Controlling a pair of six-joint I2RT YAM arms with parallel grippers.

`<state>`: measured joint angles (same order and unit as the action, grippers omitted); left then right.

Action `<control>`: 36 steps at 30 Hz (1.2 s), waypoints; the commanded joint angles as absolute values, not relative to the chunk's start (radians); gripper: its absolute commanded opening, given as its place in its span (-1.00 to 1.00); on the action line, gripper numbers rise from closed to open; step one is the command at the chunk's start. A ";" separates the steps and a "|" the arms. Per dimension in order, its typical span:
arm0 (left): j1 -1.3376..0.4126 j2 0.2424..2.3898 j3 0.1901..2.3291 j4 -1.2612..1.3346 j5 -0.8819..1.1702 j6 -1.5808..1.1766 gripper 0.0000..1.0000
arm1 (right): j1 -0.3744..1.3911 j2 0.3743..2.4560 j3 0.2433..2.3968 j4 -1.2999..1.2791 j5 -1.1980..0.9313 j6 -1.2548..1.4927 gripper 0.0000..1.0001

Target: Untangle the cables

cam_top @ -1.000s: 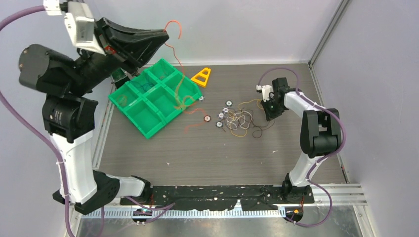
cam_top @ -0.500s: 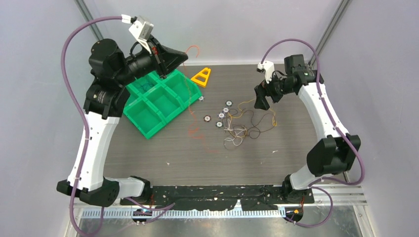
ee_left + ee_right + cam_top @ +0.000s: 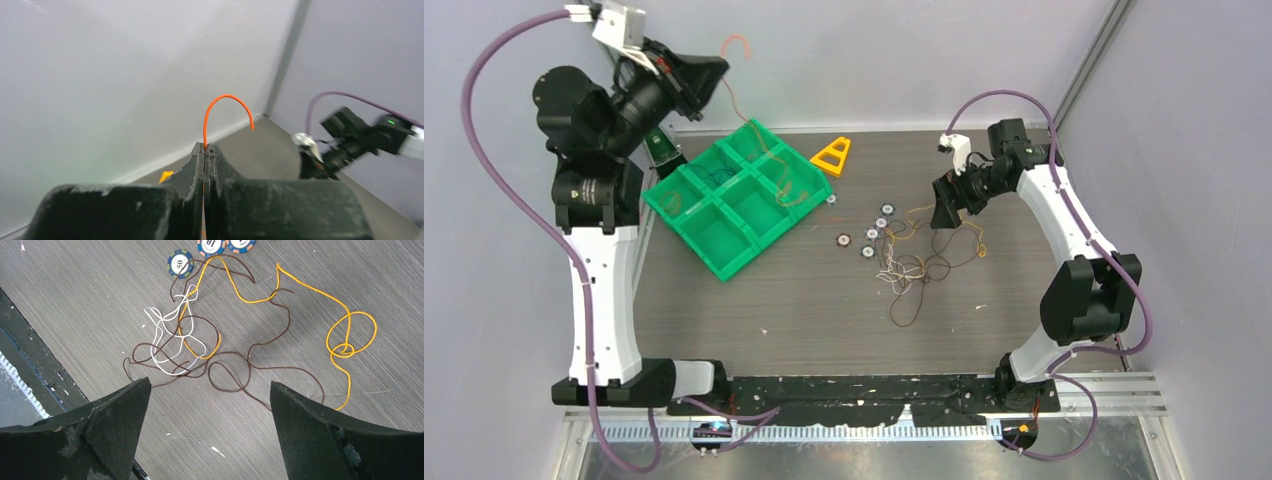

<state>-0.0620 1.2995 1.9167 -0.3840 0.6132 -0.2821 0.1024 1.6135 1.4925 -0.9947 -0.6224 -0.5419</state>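
The cables still in a loose tangle (image 3: pixel 911 268) are thin brown, white and yellow wires lying on the table right of centre. In the right wrist view the brown wire (image 3: pixel 235 367), white wire (image 3: pixel 167 340) and yellow wire (image 3: pixel 345 332) loop over one another. My right gripper (image 3: pixel 944 212) hovers just behind that tangle, and its jaws (image 3: pixel 210 382) stand wide open with nothing between them. High at the back left, my left gripper (image 3: pixel 716 70) is shut on an orange cable (image 3: pixel 227 97). That orange cable (image 3: pixel 769 150) arcs above the fingertips and hangs down over the green tray.
A green compartment tray (image 3: pixel 727 272) sits tilted at the back left, with dark thin wire in one compartment. A yellow triangle (image 3: pixel 832 157) lies just to the right of it. Several small ringed chips (image 3: pixel 865 240) lie left of the tangle, but at the top edge in the right wrist view (image 3: pixel 180 263).
The left arm swung down and left, carrying the orange cable over the tray. The right gripper opened and rose from the tangle, which spread toward the front.
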 commanded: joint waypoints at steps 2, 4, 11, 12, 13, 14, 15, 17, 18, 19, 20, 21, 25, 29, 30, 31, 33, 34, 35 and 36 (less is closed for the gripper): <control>0.105 1.359 1.969 -0.282 0.527 -0.331 -1.00 | 0.101 1.637 1.558 -0.965 -0.662 -0.507 0.90; 0.185 1.380 1.971 -0.263 0.515 -0.350 -1.00 | 0.102 1.646 1.563 -0.966 -0.669 -0.501 0.90; 0.361 1.417 1.909 -0.120 0.502 -0.363 -1.00 | 0.103 1.669 1.578 -0.973 -0.679 -0.494 0.90; 0.379 1.419 1.888 -0.091 0.500 -0.361 -1.00 | 0.103 1.676 1.581 -0.978 -0.680 -0.495 0.90; 0.396 1.423 1.874 -0.074 0.491 -0.361 -1.00 | 0.104 1.680 1.586 -0.982 -0.681 -0.496 0.91; 0.412 1.430 1.873 -0.062 0.486 -0.362 -1.00 | 0.103 1.687 1.589 -0.989 -0.680 -0.496 0.91; 0.429 1.439 1.876 -0.054 0.486 -0.361 -1.00 | 0.103 1.692 1.595 -0.992 -0.679 -0.496 0.90; 0.462 1.453 1.882 -0.027 0.482 -0.360 -1.00 | 0.102 1.695 1.597 -0.996 -0.676 -0.496 0.91; 0.473 1.465 1.890 -0.014 0.482 -0.359 -1.00 | 0.103 1.693 1.596 -0.997 -0.675 -0.495 0.90; 0.483 1.474 1.903 -0.008 0.477 -0.360 -1.00 | 0.103 1.693 1.595 -0.998 -0.675 -0.494 0.90; 0.494 1.485 1.919 -0.006 0.476 -0.362 -1.00 | 0.103 1.693 1.592 -1.000 -0.673 -0.494 0.90; 0.504 1.495 1.936 0.015 0.472 -0.365 -1.00 | 0.104 1.692 1.592 -1.001 -0.672 -0.495 0.90; 0.536 1.528 2.004 0.077 0.445 -0.386 -1.00 | 0.103 1.687 1.580 -1.003 -0.669 -0.494 0.91; 0.553 1.555 2.045 0.130 0.384 -0.410 -1.00 | 0.104 1.683 1.564 -0.994 -0.669 -0.486 0.90; 0.554 1.562 2.056 0.140 0.374 -0.411 -1.00 | 0.105 1.683 1.561 -0.993 -0.669 -0.485 0.91; 0.554 1.570 2.059 0.149 0.366 -0.411 -1.00 | 0.106 1.683 1.561 -0.991 -0.670 -0.483 0.91; 0.554 1.583 2.067 0.162 0.359 -0.404 -1.00 | 0.108 1.684 1.560 -0.990 -0.670 -0.481 0.90; 0.554 1.589 2.067 0.164 0.352 -0.393 -1.00 | 0.109 1.685 1.561 -0.989 -0.672 -0.481 0.90; 0.555 1.592 2.065 0.162 0.347 -0.382 -1.00 | 0.109 1.685 1.561 -0.987 -0.673 -0.478 0.91; 0.556 1.595 2.057 0.159 0.347 -0.374 -1.00 | 0.111 1.686 1.561 -0.986 -0.673 -0.478 0.90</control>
<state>0.5484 1.5768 2.0373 0.0883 0.3878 -0.3920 0.1032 1.7023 1.5520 -1.0008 -0.6563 -0.4915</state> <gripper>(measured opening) 0.007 0.954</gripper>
